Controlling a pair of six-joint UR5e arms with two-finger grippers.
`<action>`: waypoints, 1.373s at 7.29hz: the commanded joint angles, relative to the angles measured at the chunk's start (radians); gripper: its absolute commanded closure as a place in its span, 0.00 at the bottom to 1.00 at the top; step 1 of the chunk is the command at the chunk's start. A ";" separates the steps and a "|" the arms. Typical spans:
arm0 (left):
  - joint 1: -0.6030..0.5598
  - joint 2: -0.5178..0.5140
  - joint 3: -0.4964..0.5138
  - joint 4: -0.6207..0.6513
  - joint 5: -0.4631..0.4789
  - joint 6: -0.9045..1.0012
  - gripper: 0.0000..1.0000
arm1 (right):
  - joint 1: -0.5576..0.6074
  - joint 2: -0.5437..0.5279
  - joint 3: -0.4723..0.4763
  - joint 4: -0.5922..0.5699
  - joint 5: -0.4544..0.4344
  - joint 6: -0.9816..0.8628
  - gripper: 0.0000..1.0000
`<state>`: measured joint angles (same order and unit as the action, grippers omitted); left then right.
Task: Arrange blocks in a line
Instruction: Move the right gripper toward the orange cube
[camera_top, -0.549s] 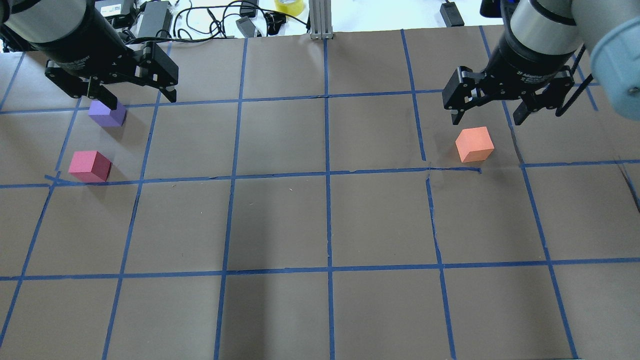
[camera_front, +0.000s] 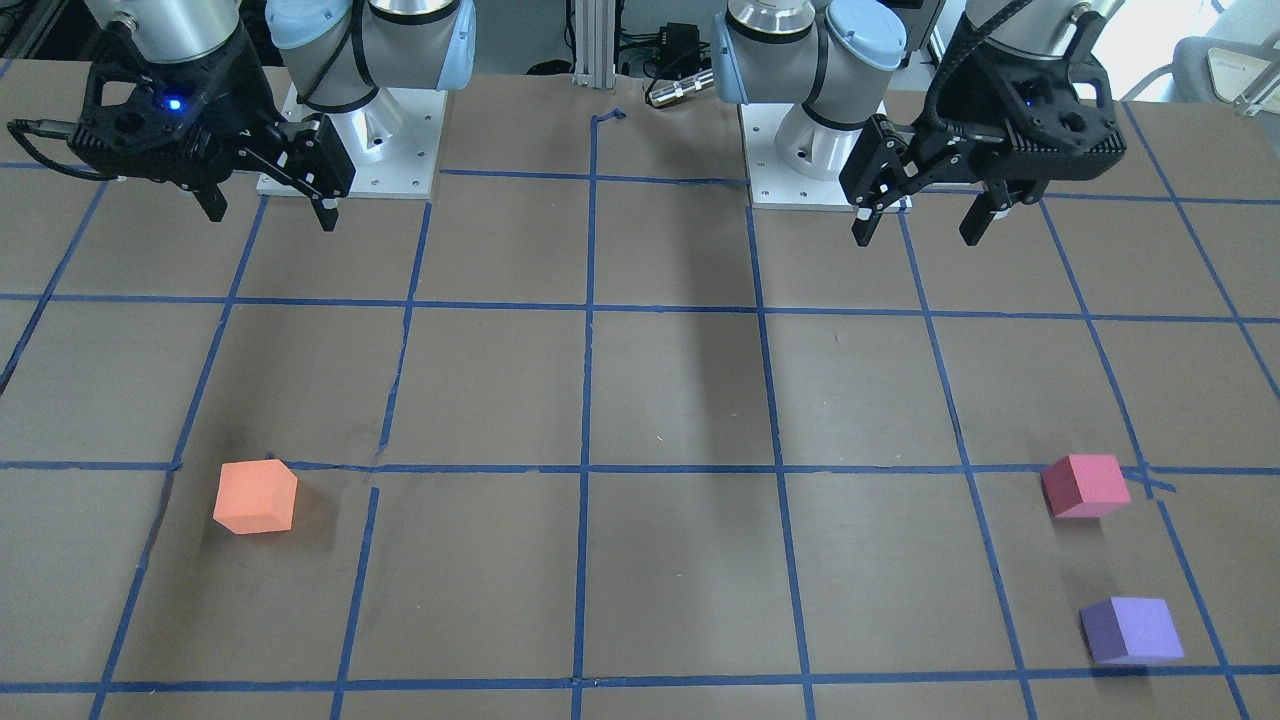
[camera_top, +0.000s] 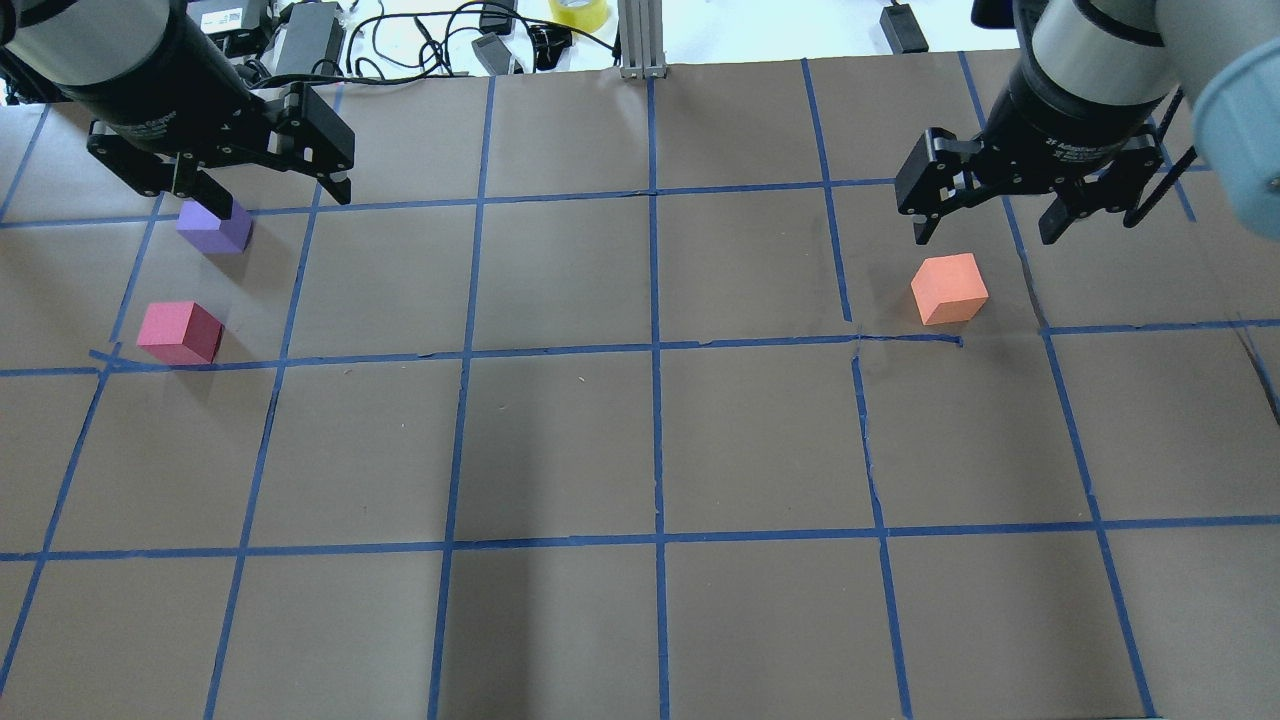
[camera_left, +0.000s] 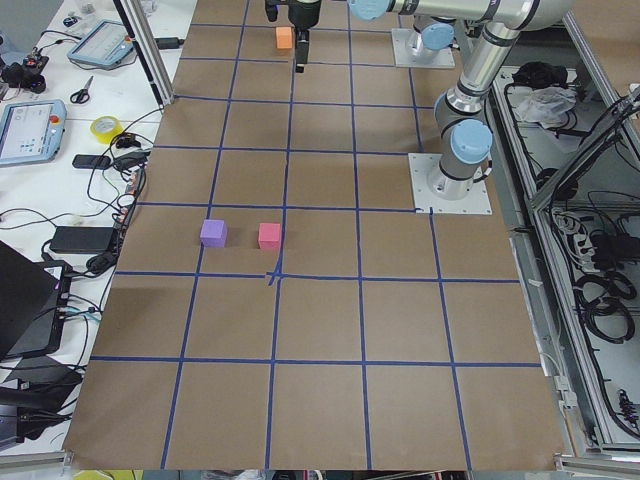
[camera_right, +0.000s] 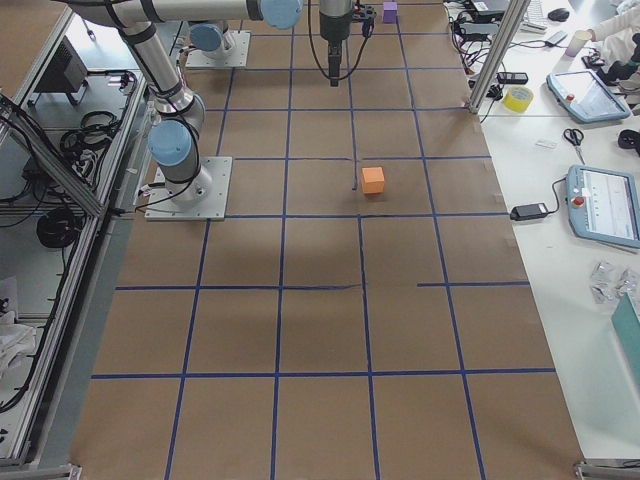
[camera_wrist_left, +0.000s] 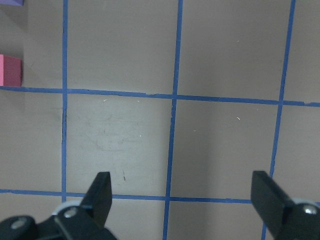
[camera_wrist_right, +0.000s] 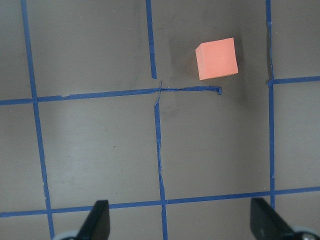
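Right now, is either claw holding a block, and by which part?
Nothing is held: the left claw and the right claw are both open and empty.

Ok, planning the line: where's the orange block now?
In the overhead view, the orange block sits on the robot's right, nearest the open right gripper.

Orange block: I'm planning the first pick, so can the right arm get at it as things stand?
Probably yes. The orange block sits alone with nothing touching it, and the right gripper hangs open above the table close by, with nothing between them.
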<state>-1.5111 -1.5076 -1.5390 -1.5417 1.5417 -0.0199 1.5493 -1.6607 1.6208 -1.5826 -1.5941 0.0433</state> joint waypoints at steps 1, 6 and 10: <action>0.002 0.000 -0.001 0.000 0.000 0.000 0.00 | 0.000 0.005 -0.001 -0.007 0.003 0.004 0.00; 0.002 0.001 0.000 0.000 0.000 0.000 0.00 | -0.052 0.064 0.002 -0.027 -0.013 -0.008 0.00; 0.003 0.001 0.000 0.000 0.000 0.000 0.00 | -0.166 0.176 0.004 -0.118 -0.064 -0.123 0.00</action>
<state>-1.5081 -1.5064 -1.5386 -1.5417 1.5417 -0.0200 1.3977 -1.5173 1.6244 -1.6465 -1.6554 -0.0372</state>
